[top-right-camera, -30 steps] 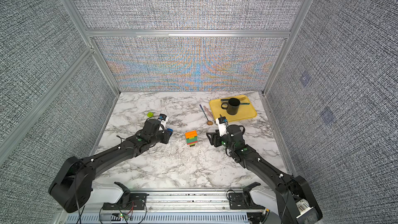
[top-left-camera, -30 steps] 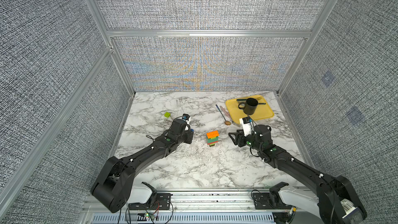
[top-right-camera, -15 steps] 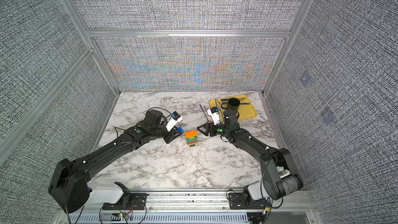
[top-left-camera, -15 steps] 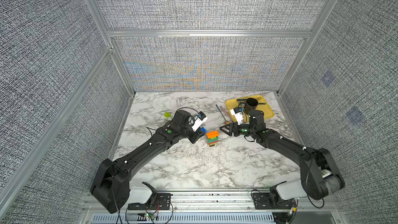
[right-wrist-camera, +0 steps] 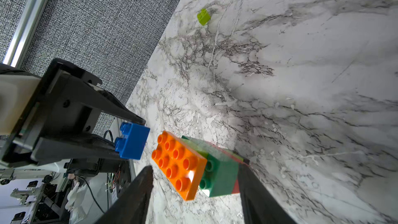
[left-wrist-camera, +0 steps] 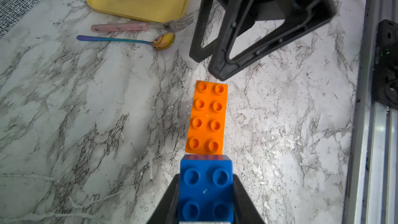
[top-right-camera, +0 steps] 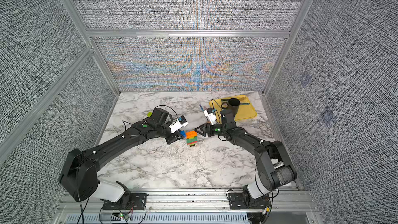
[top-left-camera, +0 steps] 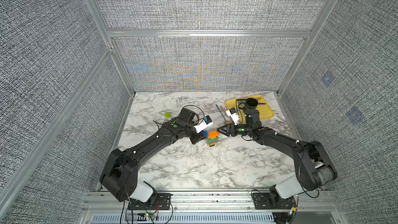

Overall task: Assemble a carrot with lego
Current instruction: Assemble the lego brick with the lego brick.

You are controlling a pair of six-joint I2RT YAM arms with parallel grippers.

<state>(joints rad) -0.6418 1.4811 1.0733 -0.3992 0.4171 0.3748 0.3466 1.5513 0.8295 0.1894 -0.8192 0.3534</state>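
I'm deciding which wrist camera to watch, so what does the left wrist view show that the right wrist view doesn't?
Only the left wrist view: the yellow tray, a pink-handled fork, an iridescent spoon, and the right pincer seen from the front, open. Only the right wrist view: a loose lime brick, the green layer beneath the orange brick, and the left pincer seen from outside. Both: the blue brick clamped in the left pincer, the orange brick, the marble table.
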